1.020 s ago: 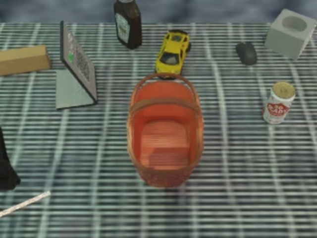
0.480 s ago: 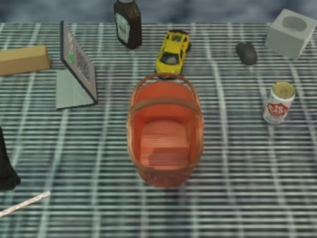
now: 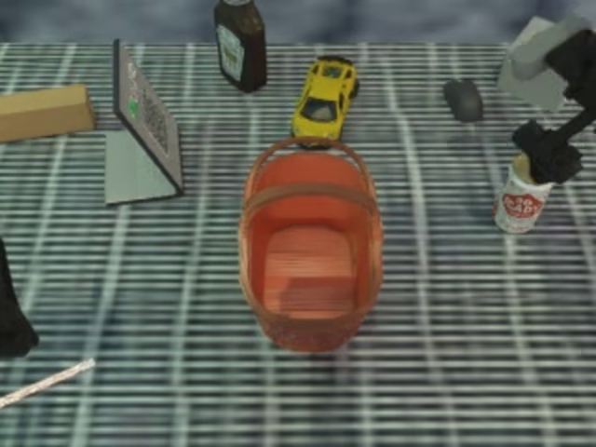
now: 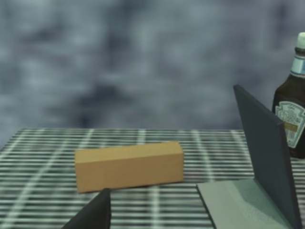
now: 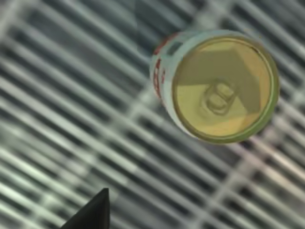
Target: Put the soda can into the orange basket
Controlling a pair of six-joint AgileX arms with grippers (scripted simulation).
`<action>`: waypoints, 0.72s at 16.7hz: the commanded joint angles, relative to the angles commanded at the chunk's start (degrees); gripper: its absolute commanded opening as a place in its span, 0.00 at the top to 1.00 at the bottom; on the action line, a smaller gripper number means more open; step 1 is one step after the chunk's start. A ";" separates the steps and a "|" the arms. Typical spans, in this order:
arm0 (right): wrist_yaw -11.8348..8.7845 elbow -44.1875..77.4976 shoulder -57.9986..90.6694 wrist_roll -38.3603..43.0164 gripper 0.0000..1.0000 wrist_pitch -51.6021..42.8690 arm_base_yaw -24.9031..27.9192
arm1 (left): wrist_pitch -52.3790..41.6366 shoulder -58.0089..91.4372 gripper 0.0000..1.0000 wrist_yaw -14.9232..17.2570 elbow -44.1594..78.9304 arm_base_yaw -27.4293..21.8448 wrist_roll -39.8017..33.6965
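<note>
The soda can (image 3: 521, 199) stands upright at the table's right side, silver-white with red markings. Its gold top (image 5: 223, 86) shows in the upper right of the right wrist view from above. My right gripper (image 3: 549, 154) hovers just over the can's top, slightly to its far right, and covers part of the rim. It is open, and one dark fingertip (image 5: 95, 212) shows with nothing in it. The orange basket (image 3: 311, 321) with its arched handle (image 3: 310, 193) sits at the table's middle, well left of the can. My left gripper (image 3: 13, 321) stays parked at the left edge, open.
Behind the basket is a yellow toy car (image 3: 324, 97). A dark brown bottle (image 3: 239, 45) stands at the back. A grey stand with a dark panel (image 3: 145, 121) and a cardboard box (image 3: 45, 112) are at the left. A dark mouse (image 3: 463, 100) and a grey block (image 3: 545, 65) lie at the back right.
My right arm has come into the top view from the back right and now hangs over the can. The can, the basket and the left arm have not moved.
</note>
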 joint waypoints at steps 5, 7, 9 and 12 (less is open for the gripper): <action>0.05 14.98 15.72 -4.10 0.00 -8.72 1.29 | 0.00 0.00 0.00 0.00 0.00 0.00 0.00; 0.07 17.69 18.17 -4.82 0.00 -10.16 1.51 | 0.00 0.00 0.00 0.00 0.00 0.00 0.00; 0.07 18.20 18.61 -4.95 0.00 -10.43 1.54 | 0.00 0.00 0.00 0.00 0.00 0.00 0.00; 0.07 18.20 18.61 -4.95 0.00 -10.43 1.54 | 0.00 0.00 0.00 0.00 0.00 0.00 0.00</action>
